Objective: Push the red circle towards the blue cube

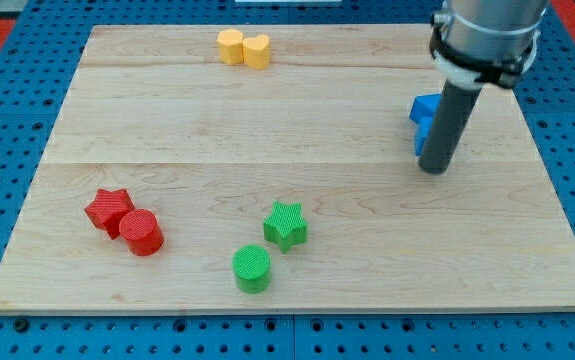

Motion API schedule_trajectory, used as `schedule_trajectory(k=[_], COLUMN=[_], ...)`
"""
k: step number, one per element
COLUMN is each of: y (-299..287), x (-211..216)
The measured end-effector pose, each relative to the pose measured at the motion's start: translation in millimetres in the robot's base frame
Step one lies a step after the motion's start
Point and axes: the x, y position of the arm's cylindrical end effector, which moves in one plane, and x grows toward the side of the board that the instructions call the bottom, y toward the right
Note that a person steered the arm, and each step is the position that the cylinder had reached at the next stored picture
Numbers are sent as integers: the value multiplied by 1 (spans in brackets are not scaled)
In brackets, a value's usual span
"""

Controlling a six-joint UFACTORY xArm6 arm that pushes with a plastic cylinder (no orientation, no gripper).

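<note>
The red circle [142, 232] lies near the view's bottom left, touching the red star [109, 209] on its upper left. The blue cube [424, 112] sits at the view's right, partly hidden behind my rod. My tip [434, 169] rests on the board just below and in front of the blue cube, far to the right of the red circle.
A green star [286, 224] and a green circle [252, 267] lie at the bottom middle. Two yellow blocks [242, 48], touching each other, sit at the top middle. The wooden board [297, 140] lies on a blue perforated table.
</note>
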Motion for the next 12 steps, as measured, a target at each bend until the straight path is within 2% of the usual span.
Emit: schedule_trajectory(k=[1, 2, 3, 5, 8, 9, 10, 12], y=[-27, -65, -79, -236, -343, -374, -371, -312], x=[90, 146, 146, 146, 56, 44, 41, 40])
